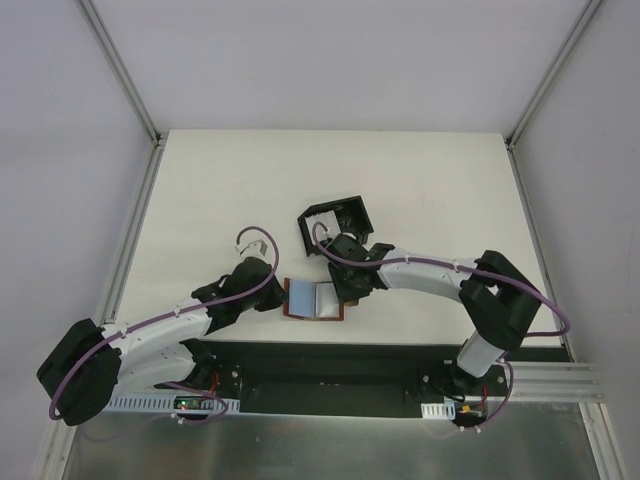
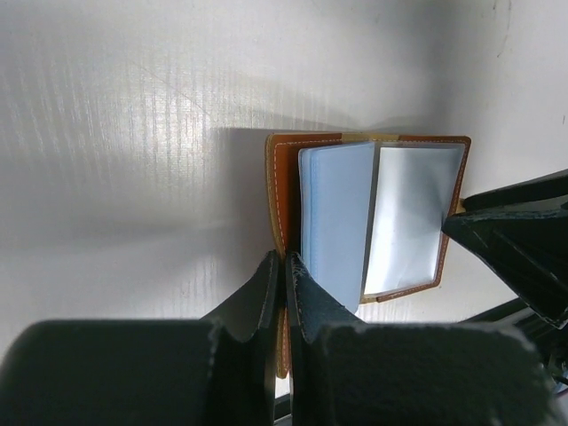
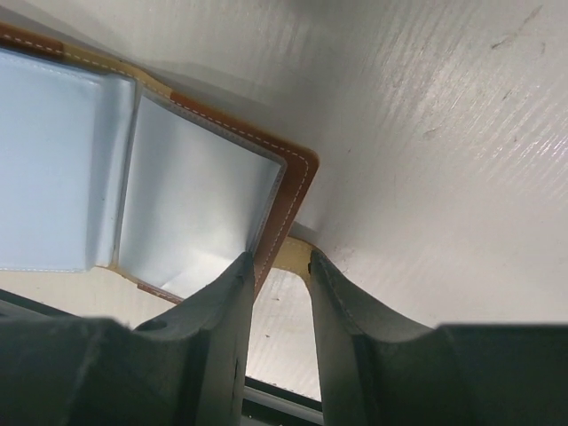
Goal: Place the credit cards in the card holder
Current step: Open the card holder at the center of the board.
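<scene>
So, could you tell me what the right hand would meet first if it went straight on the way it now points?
The open brown leather wallet: its near corner lies right at the fingertips of the right hand, so it would probably push into that cover at once, though depth is hard to judge.

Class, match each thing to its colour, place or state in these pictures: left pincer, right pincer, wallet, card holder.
Things:
1 left pincer
2 right pincer
3 wallet
4 card holder

States:
a black, beyond the wallet
b brown, lying open
c shut on the wallet's left edge
d jaws apart at the wallet's right corner

Pairs: 1-c, 2-d, 3-b, 4-a
</scene>
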Action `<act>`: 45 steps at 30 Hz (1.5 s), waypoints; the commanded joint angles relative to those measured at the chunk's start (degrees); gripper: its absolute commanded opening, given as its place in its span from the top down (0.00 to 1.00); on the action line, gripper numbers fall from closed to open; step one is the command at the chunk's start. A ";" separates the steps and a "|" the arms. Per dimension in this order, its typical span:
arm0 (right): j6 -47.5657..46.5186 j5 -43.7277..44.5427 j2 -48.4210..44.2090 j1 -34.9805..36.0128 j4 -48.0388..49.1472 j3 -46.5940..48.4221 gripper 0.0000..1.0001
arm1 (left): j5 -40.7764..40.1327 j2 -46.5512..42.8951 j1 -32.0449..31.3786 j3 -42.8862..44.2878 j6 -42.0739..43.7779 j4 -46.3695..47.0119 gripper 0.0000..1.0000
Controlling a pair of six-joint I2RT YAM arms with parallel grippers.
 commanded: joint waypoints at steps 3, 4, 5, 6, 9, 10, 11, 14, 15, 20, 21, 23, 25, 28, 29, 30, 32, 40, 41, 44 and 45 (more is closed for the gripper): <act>-2.40 -0.20 -1.55 -0.62 -1.61 0.49 0.66 | -0.70 1.57 -0.55 -0.69 -0.56 0.26 1.00; -2.75 -0.46 -1.46 -0.71 -1.70 0.84 0.66 | -0.61 1.66 -0.55 -0.70 -0.74 0.35 1.00; -3.28 -1.34 -1.37 -0.79 -1.61 1.28 0.67 | -0.61 1.66 -0.46 -0.70 -0.91 0.78 1.00; -3.98 -2.48 -1.46 -0.97 -1.35 1.63 0.67 | -0.52 1.57 -0.46 -0.78 -1.00 1.14 1.00; -4.60 -7.47 -2.34 -1.85 -0.13 2.34 0.68 | -0.78 2.01 -0.55 -0.70 -1.18 1.31 1.00; -4.52 -8.98 -2.95 -2.29 1.10 2.16 0.68 | -0.96 2.10 -0.46 -0.70 -1.44 1.40 1.00; -4.17 -10.30 -3.48 -2.72 2.07 2.07 0.68 | -1.22 2.18 -0.46 -0.78 -1.53 1.49 1.00; -3.37 -12.50 -4.80 -3.96 3.84 2.33 0.68 | -1.66 2.62 -0.46 -0.70 -1.80 1.49 1.00; -3.20 -12.60 -5.15 -4.22 3.93 2.77 0.68 | -1.66 2.71 -0.64 -0.61 -1.88 1.49 1.00; -3.72 -11.89 -6.29 -4.57 3.14 4.35 0.68 | -1.49 3.24 -0.72 -0.08 -1.80 1.58 1.00; -3.90 -11.98 -6.21 -4.57 3.05 4.62 0.68 | -1.31 3.33 -0.64 0.09 -1.62 1.58 1.00; -4.51 -12.51 -5.60 -4.57 2.52 5.32 0.68 | -1.14 3.15 -0.90 0.62 -1.01 1.49 1.00; -4.60 -12.60 -5.15 -4.57 1.91 5.85 0.68 | -0.96 2.80 -1.16 1.06 -0.57 1.58 1.00; -4.69 -11.81 -5.77 -4.66 1.99 5.85 0.68 | -0.26 2.28 -1.17 1.94 0.14 1.49 1.00; -4.86 -11.46 -5.86 -4.58 1.91 6.11 0.68 | -0.17 1.93 -1.25 2.12 0.05 1.40 1.00; -4.95 -11.37 -5.94 -4.75 1.56 6.38 0.68 | -0.08 1.75 -1.25 2.29 -0.04 1.49 1.00; -5.04 -11.71 -6.12 -5.01 1.38 6.55 0.65 | 0.09 1.22 -1.17 2.47 0.14 1.49 1.00; -5.39 -11.72 -9.63 -5.45 2.17 7.78 0.64 | 0.18 -0.19 -1.34 3.00 -0.47 1.14 1.00; -5.39 -11.80 -9.98 -5.37 2.17 8.05 0.64 | 0.18 -0.36 -1.34 3.08 -0.39 1.05 1.00; -5.04 -13.29 -10.95 -5.45 3.74 8.14 0.66 | 0.27 -0.98 -1.34 3.61 -0.30 0.88 1.00; -4.69 -14.52 -11.21 -5.45 4.97 7.88 0.68 | 0.27 -0.98 -1.34 3.61 -0.21 0.79 1.00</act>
